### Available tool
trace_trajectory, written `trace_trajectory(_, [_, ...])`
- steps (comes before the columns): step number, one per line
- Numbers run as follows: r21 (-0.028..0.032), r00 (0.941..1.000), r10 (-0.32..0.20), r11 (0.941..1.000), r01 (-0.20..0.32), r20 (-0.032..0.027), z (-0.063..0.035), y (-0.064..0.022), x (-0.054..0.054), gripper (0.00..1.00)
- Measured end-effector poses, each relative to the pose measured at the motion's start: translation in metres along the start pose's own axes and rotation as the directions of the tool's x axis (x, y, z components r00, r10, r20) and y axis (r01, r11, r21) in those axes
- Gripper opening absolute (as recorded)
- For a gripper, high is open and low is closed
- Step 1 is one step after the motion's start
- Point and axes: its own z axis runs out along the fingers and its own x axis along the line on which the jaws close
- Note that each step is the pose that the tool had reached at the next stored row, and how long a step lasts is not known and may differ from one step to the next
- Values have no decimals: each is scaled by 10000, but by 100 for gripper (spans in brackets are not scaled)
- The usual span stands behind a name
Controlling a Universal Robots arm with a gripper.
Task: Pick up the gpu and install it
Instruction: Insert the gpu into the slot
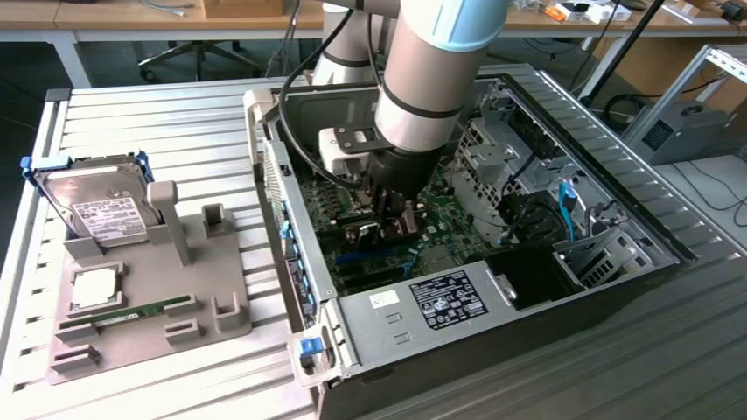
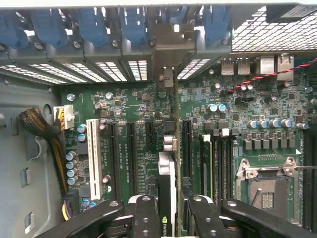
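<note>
Now gripper (image 2: pixel 171 214) clamps gpu (image 2: pixel 167 174), seemingly above mobo (image 2: pixel 124 106)

Thin black gpu card (image 2: pixel 167 186) on dark circuit board, silvery bracket at one end: stands on edge inside open computer case, over green motherboard slots, clamped between gripper (image 2: pixel 173 210) fingers, bracket end toward rear wall.
</note>
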Motion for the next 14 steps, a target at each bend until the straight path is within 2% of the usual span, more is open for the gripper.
trace_trajectory(14, [-11,10000,1,10000,-1,-3,64,-1,3,28])
